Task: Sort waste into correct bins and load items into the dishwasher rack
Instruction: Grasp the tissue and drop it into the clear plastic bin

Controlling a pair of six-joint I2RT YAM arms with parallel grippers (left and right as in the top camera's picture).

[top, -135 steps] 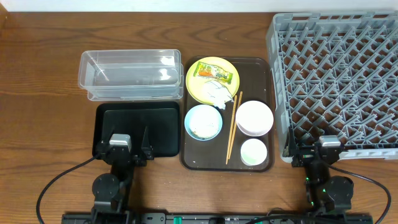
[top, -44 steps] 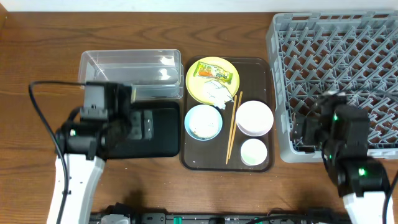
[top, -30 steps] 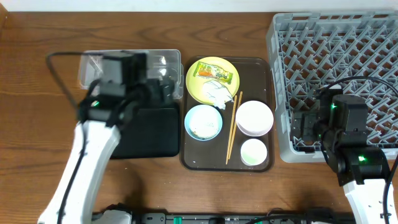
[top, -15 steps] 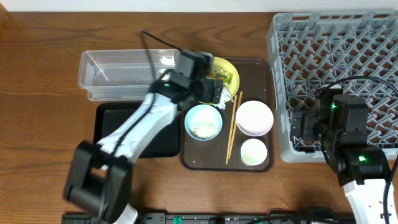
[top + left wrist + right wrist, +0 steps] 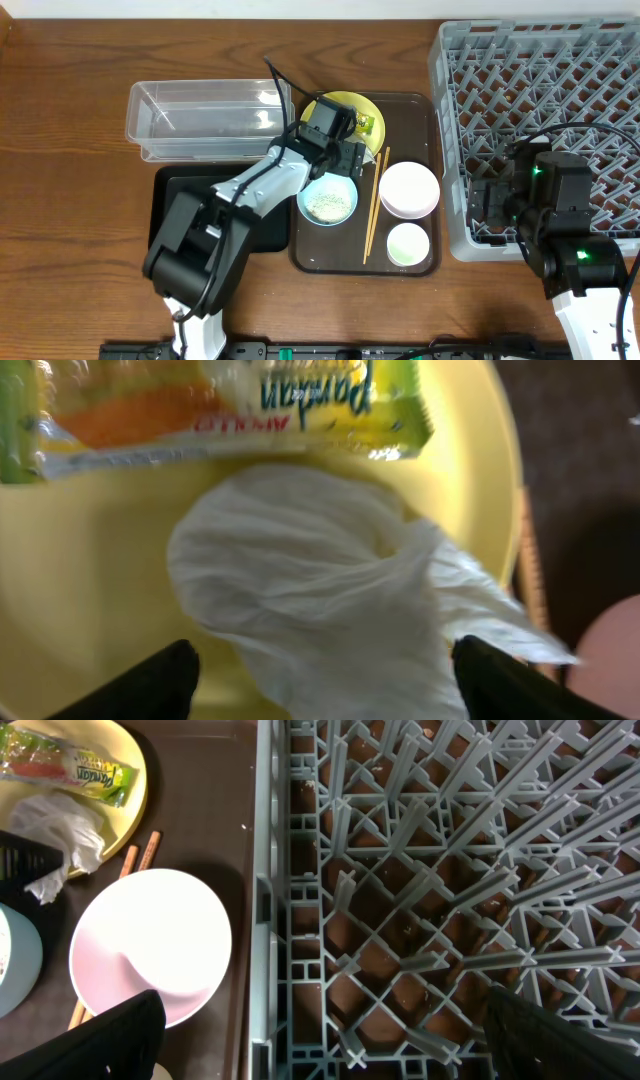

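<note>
Left claw [image 5: 318, 675] stands wide, its fingers either side of the crumpled tissue [image 5: 300, 570] on the yellow plate [image 5: 80, 590], with the wrapper [image 5: 200, 400] just beyond. Right claw [image 5: 330, 1040] gapes wide over the rack [image 5: 420, 870] edge, white bowl [image 5: 150, 945] to its left.

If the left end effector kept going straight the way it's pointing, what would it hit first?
Most likely the tissue, which lies straight ahead of the left end effector, framed by its open jaws and resting on the plate. How far off it is, the picture does not clearly show.
</note>
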